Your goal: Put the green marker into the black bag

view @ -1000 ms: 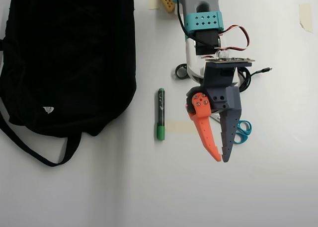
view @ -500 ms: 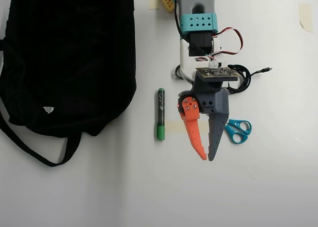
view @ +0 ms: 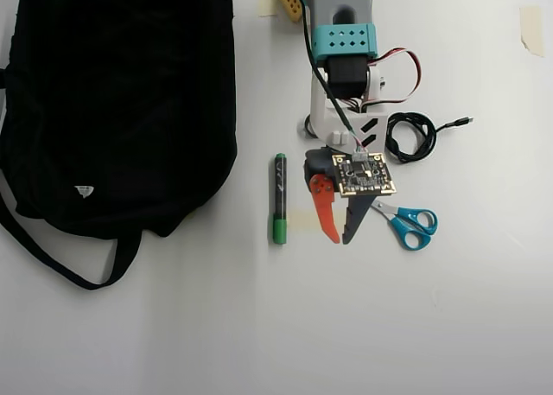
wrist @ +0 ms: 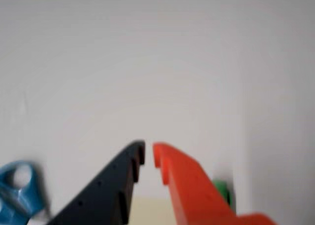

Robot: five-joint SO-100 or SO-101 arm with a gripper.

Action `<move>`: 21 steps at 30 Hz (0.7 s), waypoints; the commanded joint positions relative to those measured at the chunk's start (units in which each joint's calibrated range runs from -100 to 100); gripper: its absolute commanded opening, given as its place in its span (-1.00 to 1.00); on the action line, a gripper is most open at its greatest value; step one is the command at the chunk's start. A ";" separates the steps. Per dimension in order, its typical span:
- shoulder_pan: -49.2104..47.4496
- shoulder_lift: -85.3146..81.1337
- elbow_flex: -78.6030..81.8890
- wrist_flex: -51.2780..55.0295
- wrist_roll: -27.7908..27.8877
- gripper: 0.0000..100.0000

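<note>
From above we see a white surface (view: 259,326) with the black bag (view: 121,92) filling the side toward 9 o'clock, its straps trailing toward 7 o'clock. The green marker (view: 279,198) lies flat on the surface just beside the bag's edge at its 3 o'clock side, not touching it, with its green cap pointing to 6 o'clock. The end effector (view: 338,238) sits just beside the marker at its 3 o'clock side, pointing toward 6 o'clock, its orange and dark fingers nearly closed with only a thin gap between the tips, and it holds nothing. A pair of blue scissors (view: 409,223) lies close at the end effector's 3 o'clock side, and a strip of pale tape (view: 304,219) sits on the surface between marker and fingers.

In the wrist view we see the two fingertips almost meeting over bare surface, with a sliver of green marker (wrist: 221,190) at 5 o'clock behind the orange finger (wrist: 187,185) and a blue scissors handle (wrist: 17,190) at 8 o'clock.

We judge the main risk to be the narrow gap: unless the fingers spread before moving toward 9 o'clock, the orange finger would push the marker so that it rolls against or under the bag. A descent at this spot would meet only tape and surface. A wide opening could also nudge the scissors.
</note>
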 commanded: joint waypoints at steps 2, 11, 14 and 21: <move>-1.26 -2.04 -11.80 16.03 0.16 -0.96; -2.30 -1.87 -17.28 32.31 0.21 -0.96; -2.38 -1.87 -16.92 34.29 0.21 -0.96; -2.45 -1.46 -16.57 37.30 0.21 -0.96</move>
